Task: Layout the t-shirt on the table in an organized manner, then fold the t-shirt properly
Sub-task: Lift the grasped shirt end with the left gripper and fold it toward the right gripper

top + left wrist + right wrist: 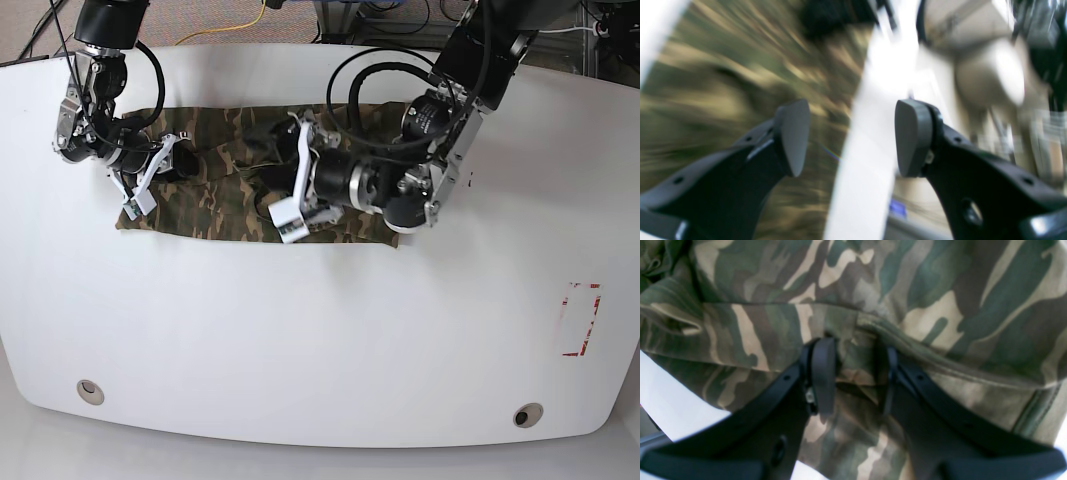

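T-shirt (235, 190) spread lengthwise across the surface (320, 330); right gripper (853, 373) clamped on its end fold, left gripper (851, 136), jaws apart, poised over the middle

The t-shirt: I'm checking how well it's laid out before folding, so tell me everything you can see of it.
The t-shirt is soft camouflage cloth in green, brown and tan, lying as a wide, rumpled band across the far half of the white table. Its near edge runs fairly straight; the middle is bunched. The right gripper pinches a fold at one end. The left gripper hangs open above the middle, gripping nothing.
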